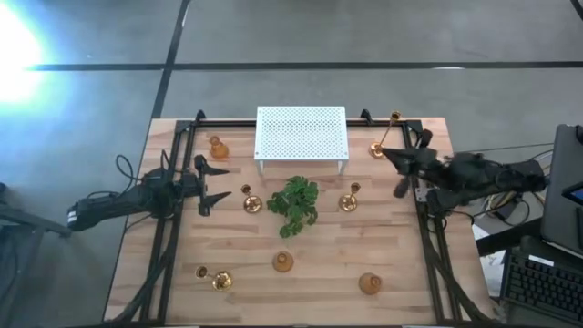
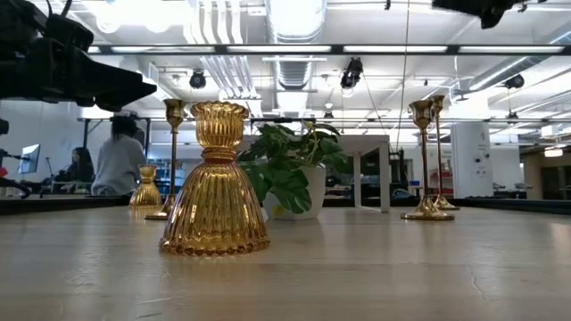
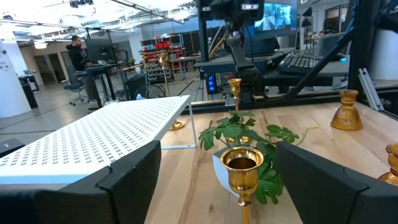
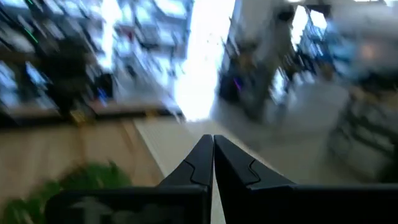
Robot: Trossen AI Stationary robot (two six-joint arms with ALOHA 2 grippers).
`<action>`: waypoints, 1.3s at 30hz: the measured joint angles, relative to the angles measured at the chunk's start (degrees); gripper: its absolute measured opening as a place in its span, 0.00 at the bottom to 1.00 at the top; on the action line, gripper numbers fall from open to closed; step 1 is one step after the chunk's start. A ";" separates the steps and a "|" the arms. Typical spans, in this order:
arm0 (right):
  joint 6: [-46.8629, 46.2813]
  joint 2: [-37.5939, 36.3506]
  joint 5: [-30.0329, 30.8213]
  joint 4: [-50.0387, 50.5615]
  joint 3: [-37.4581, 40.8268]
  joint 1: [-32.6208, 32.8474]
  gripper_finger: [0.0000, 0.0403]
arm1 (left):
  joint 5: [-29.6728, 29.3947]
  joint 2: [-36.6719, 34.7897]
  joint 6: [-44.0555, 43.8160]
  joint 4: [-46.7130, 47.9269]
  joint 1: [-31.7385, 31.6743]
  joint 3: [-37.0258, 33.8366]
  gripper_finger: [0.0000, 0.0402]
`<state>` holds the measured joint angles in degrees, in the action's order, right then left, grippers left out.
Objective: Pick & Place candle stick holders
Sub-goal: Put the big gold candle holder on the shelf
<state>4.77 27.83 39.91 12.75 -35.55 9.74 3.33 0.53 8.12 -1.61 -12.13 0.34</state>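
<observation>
Several gold candle stick holders stand on their bases on the wooden table point(image 1: 319, 246). A tall one point(image 1: 251, 202) stands just ahead of my left gripper point(image 1: 219, 183), which is open; its cup point(image 3: 242, 163) shows between and beyond the fingers, untouched. Another tall one point(image 1: 351, 199) stands right of the plant, and a third point(image 1: 379, 148) at the far right, close to my right gripper point(image 1: 390, 164). That gripper point(image 4: 213, 144) is shut and empty. Squat holders stand at the far left point(image 1: 217, 146), near middle point(image 1: 283, 262) point(image 2: 214, 183) and near right point(image 1: 369, 283). Another tall one point(image 1: 211, 278) stands at the near left.
A white perforated stand point(image 1: 301, 135) stands at the far middle, and a green leafy plant point(image 1: 293, 202) in a white pot at the centre. Black rails point(image 1: 428, 246) run along the table's left and right sides. People sit in the room behind point(image 2: 114, 160).
</observation>
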 joint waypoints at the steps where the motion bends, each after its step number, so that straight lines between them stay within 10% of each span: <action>1: -3.09 2.19 1.76 4.33 -1.28 0.00 0.02 | 0.01 -0.01 0.00 0.00 -0.01 0.00 0.79; 10: -26.41 13.29 11.40 26.00 -5.10 0.00 0.02 | 0.02 -0.01 0.01 0.04 0.00 0.00 0.79; 17: -34.57 12.02 13.38 28.00 -4.04 0.15 0.02 | 0.00 0.00 0.01 0.10 -0.01 0.00 0.79; 29: -61.66 15.18 37.61 26.91 5.30 12.69 0.02 | -0.01 0.00 0.02 0.17 0.01 0.00 0.79; 39: -65.63 21.43 37.84 27.02 6.67 8.01 0.02 | -0.02 0.01 0.00 0.20 0.01 0.00 0.79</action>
<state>-60.86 49.25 77.75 39.77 -28.88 17.75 3.31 0.54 8.12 -1.41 -12.12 0.34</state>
